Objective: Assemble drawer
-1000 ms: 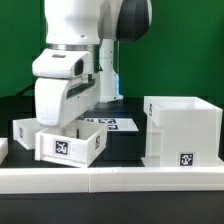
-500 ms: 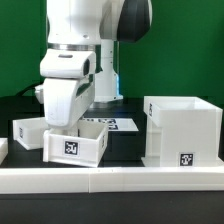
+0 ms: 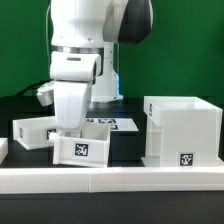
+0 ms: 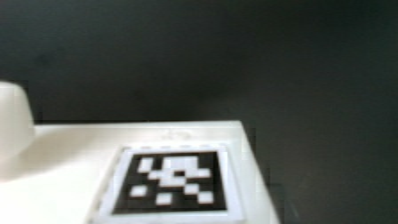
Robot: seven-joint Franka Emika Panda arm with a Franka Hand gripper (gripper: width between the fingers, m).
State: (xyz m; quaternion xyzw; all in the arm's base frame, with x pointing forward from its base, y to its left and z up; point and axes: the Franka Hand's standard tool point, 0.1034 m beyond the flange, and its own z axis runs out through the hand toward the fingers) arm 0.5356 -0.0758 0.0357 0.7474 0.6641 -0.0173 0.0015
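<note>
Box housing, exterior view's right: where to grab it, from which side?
The box housing looks too wide to span. Its opening faces up, walls thin and upright: come from above, pinch the wall at the exterior view's left, nearest the gripper, which holds a tray.

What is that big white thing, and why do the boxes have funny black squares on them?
The big white thing is a robot arm. At its end is a gripper, two fingers that pinch like tongs.

One picture comes from a camera standing off the arm that sees the whole scene. The other comes from a camera on the robot's wrist, so close that it shows mostly dark table and one black-and-white tag.

On the dark table are parts of a white drawer: a large box housing and two small trays. The resting tray sits alone. The gripper seems to pinch the held tray, which is tilted.

In front runs a low white rail. Behind lies the flat marker board.
</note>
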